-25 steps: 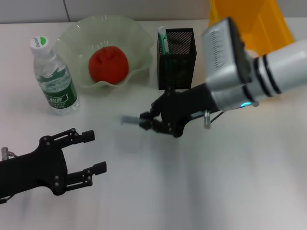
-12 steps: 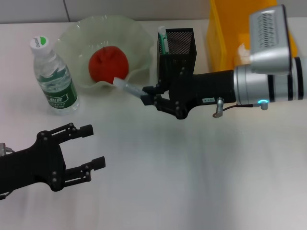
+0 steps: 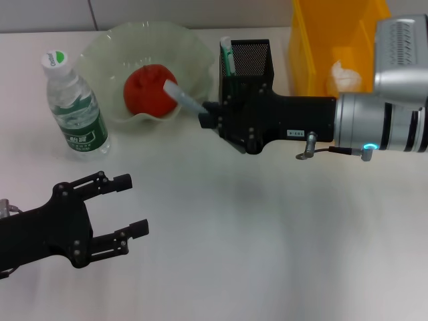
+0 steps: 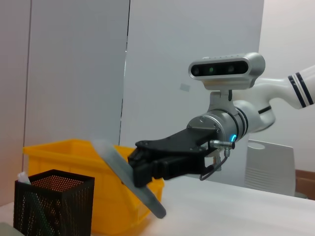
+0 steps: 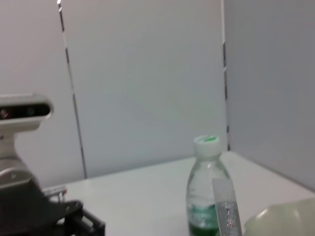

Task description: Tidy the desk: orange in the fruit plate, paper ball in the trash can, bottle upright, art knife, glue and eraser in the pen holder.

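My right gripper point(image 3: 208, 118) is shut on the grey art knife point(image 3: 181, 97), held above the table just in front of the black mesh pen holder point(image 3: 248, 72). The knife's free end points up toward the fruit plate point(image 3: 105, 48), where the orange point(image 3: 150, 89) lies. The left wrist view shows the same art knife point(image 4: 129, 178) slanting from the right gripper point(image 4: 140, 166) near the pen holder point(image 4: 53, 205). The bottle point(image 3: 73, 108) stands upright at the left. My left gripper point(image 3: 134, 204) hovers open at the lower left. A paper ball point(image 3: 345, 73) lies in the yellow trash can point(image 3: 348, 30). No eraser shows.
A white and green stick point(image 3: 227, 56) stands in the pen holder's left corner. The right wrist view shows the bottle point(image 5: 206, 196) and the knife's tip point(image 5: 224, 206). Bare white table lies between the two arms and along the front edge.
My right gripper has lifted the art knife off the table and carried it back toward the pen holder, tilting it upward. The left arm has barely moved.
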Motion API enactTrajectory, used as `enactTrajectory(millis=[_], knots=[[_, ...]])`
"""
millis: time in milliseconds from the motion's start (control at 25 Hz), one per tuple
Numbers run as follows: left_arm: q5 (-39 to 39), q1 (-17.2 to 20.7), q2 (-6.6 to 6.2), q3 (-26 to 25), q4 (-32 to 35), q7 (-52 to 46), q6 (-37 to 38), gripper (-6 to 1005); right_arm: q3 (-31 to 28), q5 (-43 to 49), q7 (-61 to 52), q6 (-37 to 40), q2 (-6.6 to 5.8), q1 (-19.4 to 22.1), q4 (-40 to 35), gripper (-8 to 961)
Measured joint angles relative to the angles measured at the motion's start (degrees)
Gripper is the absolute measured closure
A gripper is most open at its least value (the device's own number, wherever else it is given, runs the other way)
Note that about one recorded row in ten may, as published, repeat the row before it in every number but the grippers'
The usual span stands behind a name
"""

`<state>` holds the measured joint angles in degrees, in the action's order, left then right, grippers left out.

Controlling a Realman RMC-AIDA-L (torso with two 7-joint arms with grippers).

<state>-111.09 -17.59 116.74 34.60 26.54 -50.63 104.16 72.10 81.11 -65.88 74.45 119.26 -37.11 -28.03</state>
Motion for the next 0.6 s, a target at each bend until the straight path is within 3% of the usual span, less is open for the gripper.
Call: enactTrajectory(millis=[600], knots=[[0.5, -0.1, 0.23, -0.2, 0.0, 0.8, 0.3, 224, 0.8, -22.9, 19.8, 3.4, 0.52, -0.6, 15.4, 827]])
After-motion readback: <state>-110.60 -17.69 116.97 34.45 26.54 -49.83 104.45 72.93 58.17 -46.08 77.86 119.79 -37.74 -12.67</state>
